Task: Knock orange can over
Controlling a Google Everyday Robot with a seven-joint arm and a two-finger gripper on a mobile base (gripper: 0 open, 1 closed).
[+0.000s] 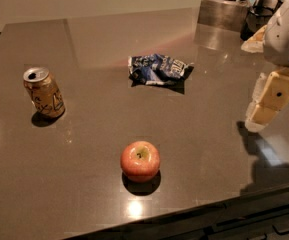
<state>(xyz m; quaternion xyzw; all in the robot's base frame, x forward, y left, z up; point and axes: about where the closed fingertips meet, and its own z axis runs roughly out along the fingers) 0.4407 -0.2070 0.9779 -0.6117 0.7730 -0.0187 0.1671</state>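
Observation:
The orange can stands upright at the left of the dark table; it is tan-orange with a silver top and dark scribbled lettering. My gripper hangs over the table's right edge, pointing down, far to the right of the can and not touching it. Nothing shows in the gripper.
A red-yellow apple sits near the front middle. A crumpled blue-and-white snack bag lies at the centre back. A metal container and dark items stand at the back right corner. The table's front edge runs close below the apple.

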